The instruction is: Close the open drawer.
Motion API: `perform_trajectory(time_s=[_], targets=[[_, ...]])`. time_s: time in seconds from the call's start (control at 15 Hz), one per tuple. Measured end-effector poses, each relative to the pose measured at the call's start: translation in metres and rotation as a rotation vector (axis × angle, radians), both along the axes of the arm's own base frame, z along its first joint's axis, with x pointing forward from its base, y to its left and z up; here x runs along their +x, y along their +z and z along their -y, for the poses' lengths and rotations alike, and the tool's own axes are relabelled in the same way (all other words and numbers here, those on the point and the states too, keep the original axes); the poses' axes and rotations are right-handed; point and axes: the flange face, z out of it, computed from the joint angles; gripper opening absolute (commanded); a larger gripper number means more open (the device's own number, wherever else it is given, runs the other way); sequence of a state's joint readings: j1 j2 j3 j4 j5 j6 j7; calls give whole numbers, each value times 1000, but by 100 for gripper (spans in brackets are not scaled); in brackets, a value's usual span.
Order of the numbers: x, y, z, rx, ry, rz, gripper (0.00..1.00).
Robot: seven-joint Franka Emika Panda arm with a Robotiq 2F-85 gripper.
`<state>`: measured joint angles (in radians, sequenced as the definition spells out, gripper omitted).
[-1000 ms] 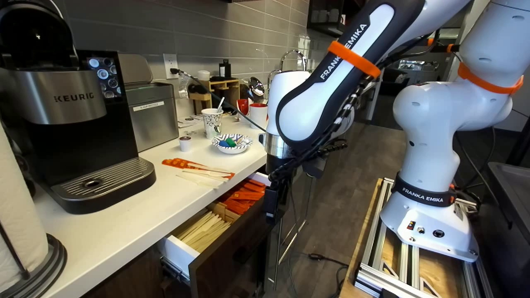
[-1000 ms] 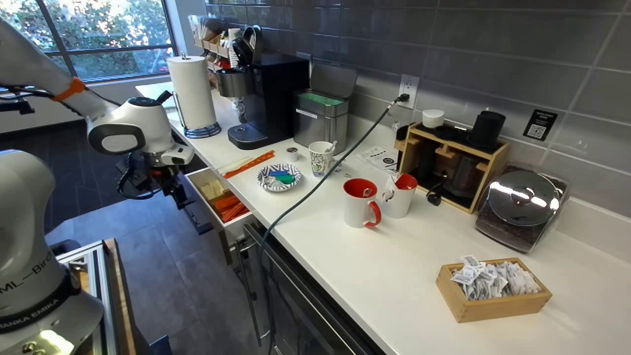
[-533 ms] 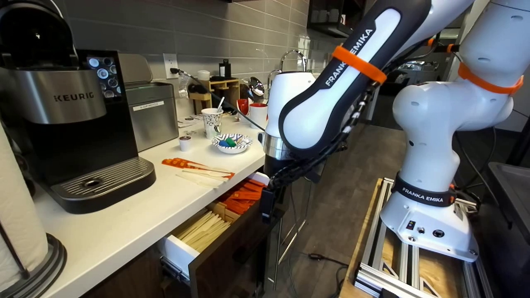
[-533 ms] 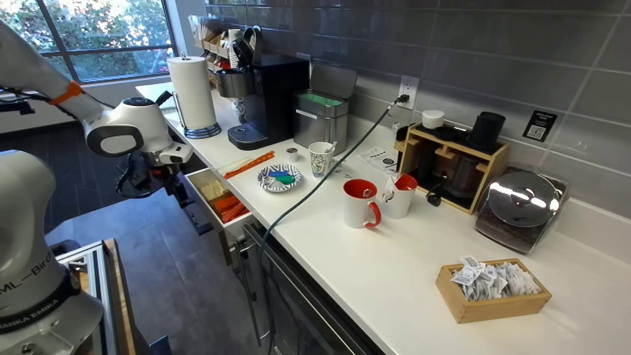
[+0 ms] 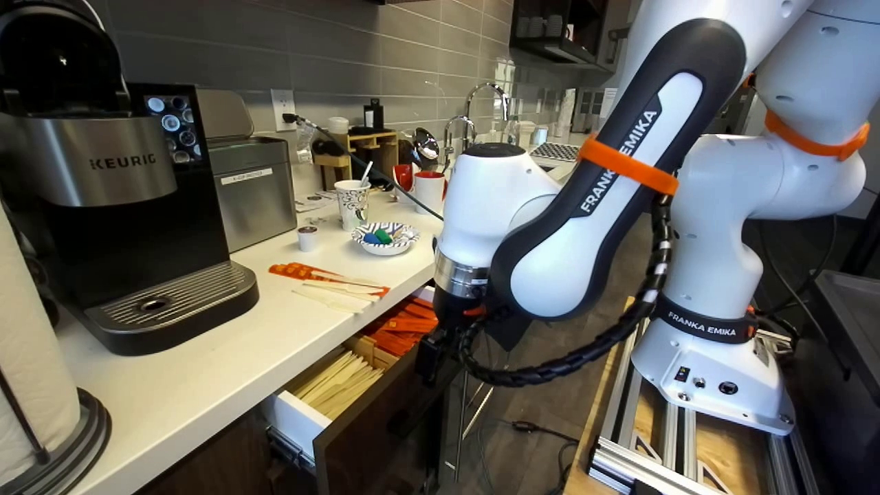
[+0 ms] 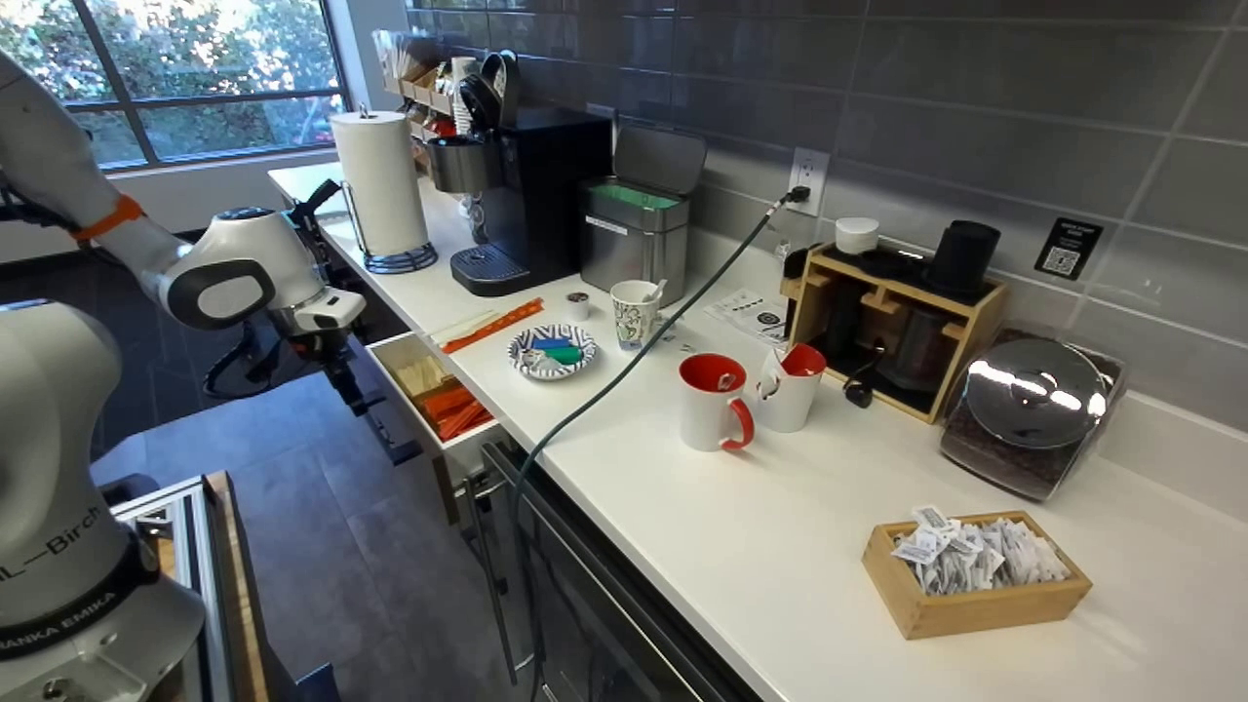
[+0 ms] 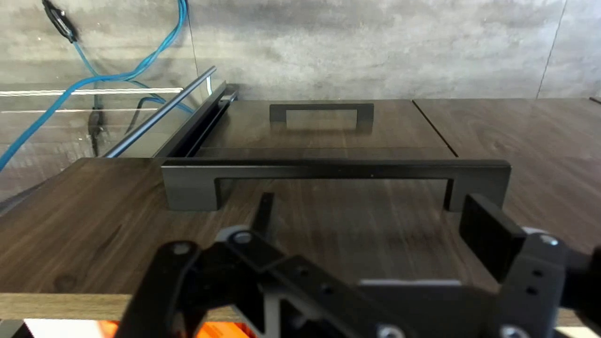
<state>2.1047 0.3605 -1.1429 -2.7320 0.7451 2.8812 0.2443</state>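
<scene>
The black two-fingered tool (image 7: pixel 373 206) is spread wide, gripping nothing; just ahead of it, the wide, white-walled, dark-wood-fronted drawer (image 5: pixel 371 440) stands open! Contact unclear; the inward push, I'd judge, remains.

The drawer handle (image 7: pixel 335 169) juts near the pincer (image 7: pixel 371 206), open floor (image 7: pixel 375 51) beyond.

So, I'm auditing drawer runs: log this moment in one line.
wide, white-walled, dark-fronted drawer: open | black two-fingered gripper: open, near long black bar handle, contact unclear | closing: not done
</scene>
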Motion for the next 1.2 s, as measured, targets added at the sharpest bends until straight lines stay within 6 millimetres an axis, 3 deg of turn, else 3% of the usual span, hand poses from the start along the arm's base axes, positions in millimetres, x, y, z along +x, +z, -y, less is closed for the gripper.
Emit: perform_trajectory(time_s=[0.4, 0.8, 1.2], targets=[[14, -1, -11, 55, -63, 117, 100], [28, -15, -23, 81, -77, 223, 100], [65, -40, -33, 96, -105, 349, 100]])
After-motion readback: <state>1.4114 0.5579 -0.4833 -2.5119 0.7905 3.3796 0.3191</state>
